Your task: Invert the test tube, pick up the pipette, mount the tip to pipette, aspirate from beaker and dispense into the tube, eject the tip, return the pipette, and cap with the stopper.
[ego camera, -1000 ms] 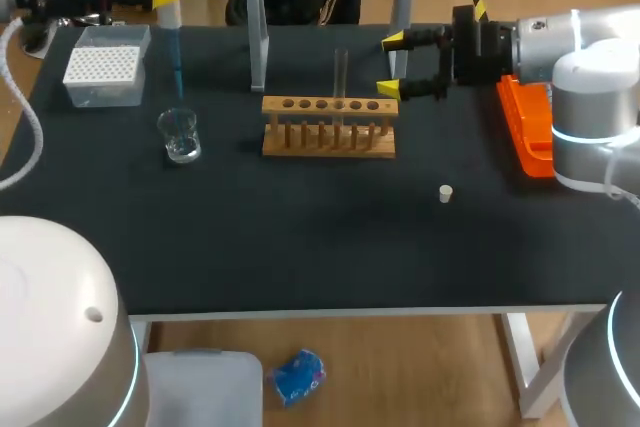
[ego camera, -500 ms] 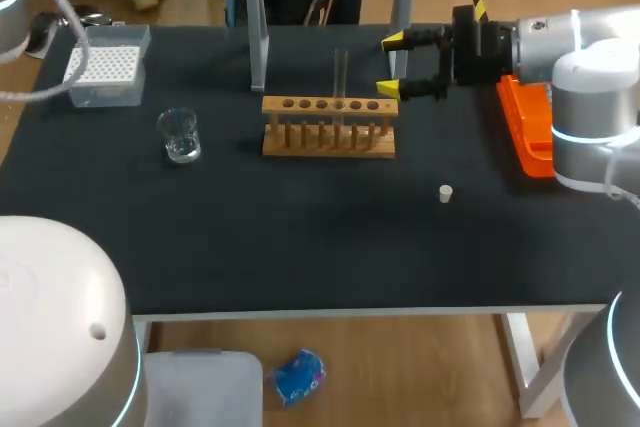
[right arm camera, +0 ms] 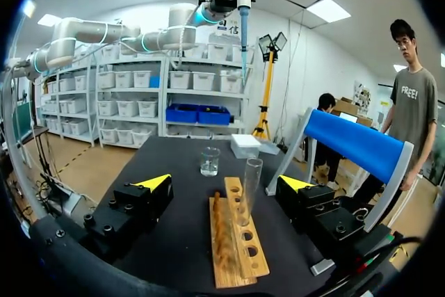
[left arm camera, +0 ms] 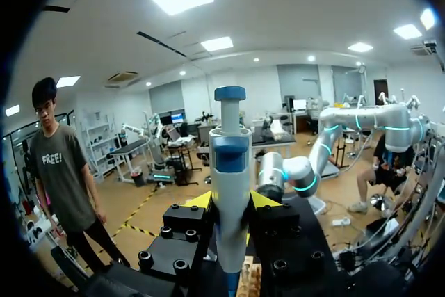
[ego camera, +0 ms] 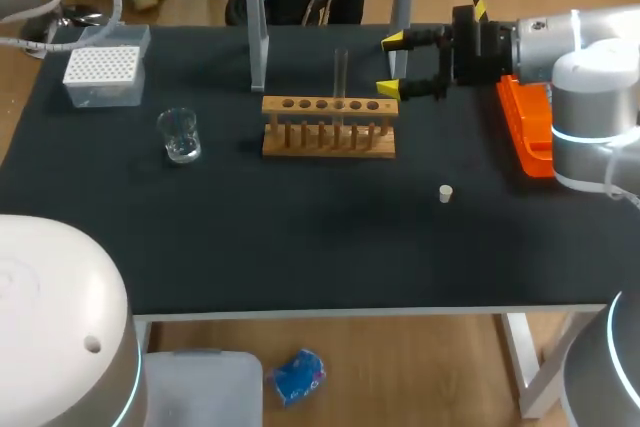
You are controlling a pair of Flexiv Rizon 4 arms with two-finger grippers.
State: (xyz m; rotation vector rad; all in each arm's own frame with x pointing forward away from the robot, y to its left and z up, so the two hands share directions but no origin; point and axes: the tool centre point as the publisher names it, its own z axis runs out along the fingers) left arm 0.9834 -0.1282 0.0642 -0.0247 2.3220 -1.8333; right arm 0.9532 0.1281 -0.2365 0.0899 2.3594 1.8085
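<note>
Pipette handling came first: the white-and-blue plastic pipette, light and stiff, sat clamped upright by its barrel between the left gripper's yellow tips, high above the black tabletop. The right gripper hung spread and empty just beside the thin clear glass test tube, probably fragile and slippery, standing in the wooden rack. Open room lay before the rack, around 1 small white stopper.

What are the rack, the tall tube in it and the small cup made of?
The rack looks like bare wood, tan with visible grain. The tube is see-through and shiny: glass or clear plastic, hard to tell. The cup looks the same.
</note>
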